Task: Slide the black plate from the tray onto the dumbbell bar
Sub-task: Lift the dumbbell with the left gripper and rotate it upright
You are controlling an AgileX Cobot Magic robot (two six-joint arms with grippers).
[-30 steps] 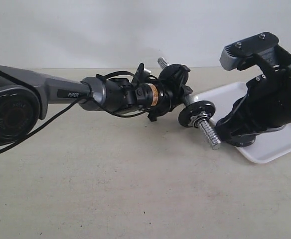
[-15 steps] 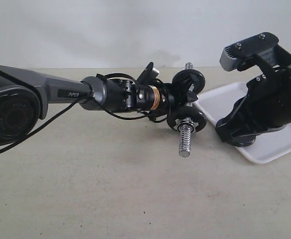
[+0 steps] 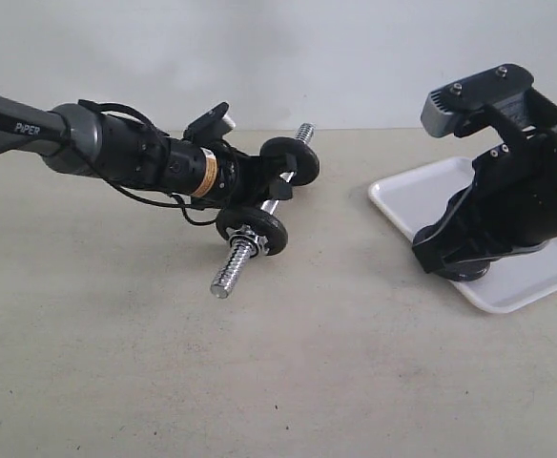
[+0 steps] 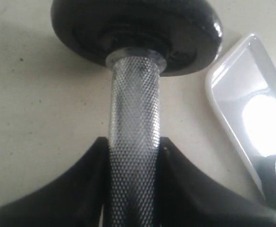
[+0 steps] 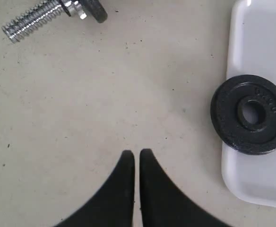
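The left tool [image 4: 132, 158] pinches the knurled middle of the dumbbell bar [image 4: 133, 99], holding it tilted above the table [image 3: 288, 363], well left of the tray [image 5: 261, 42]. The right tool [image 5: 137, 154], fingers pressed together and empty, hangs beside the tray, whose edge nearest it carries the black plate [image 5: 230, 116] lying flat. It should spread, straddle the plate's rim and lift it level, so the hole meets a threaded end squarely.

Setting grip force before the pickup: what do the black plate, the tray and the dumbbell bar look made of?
The black plate: probably cast iron, matte black, slightly grainy, raised lettering. The tray: likely plastic, smooth glossy white with a moulded rounded rim. The dumbbell bar: apparently chromed steel, mirror-bright, knurled middle, coarse threaded end.
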